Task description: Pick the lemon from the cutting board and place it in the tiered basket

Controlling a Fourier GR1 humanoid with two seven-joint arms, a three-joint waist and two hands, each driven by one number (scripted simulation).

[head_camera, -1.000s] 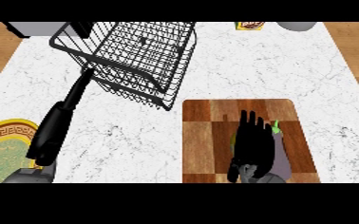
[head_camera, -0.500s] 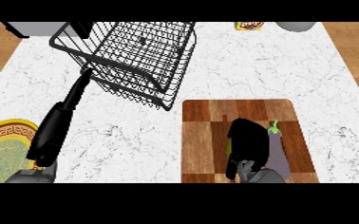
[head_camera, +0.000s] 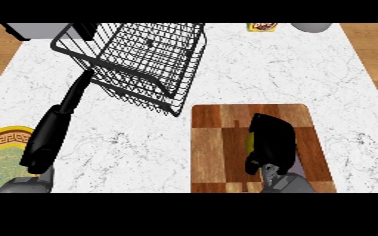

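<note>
Hiding most of the lemon (head_camera: pixel 250 139), right hand (head_camera: pixel 272 139) curls around it.

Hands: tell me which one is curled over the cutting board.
The right hand, fingers curled round the lemon on the cutting board. The left hand stretches straight toward the wire basket.

White marbled counter (head_camera: pixel 125 140) carries wire tiered basket (head_camera: pixel 144 62) upper left; wooden cutting board (head_camera: pixel 214 145) lower right; patterned plate (head_camera: pixel 11 152) at left edge
</note>
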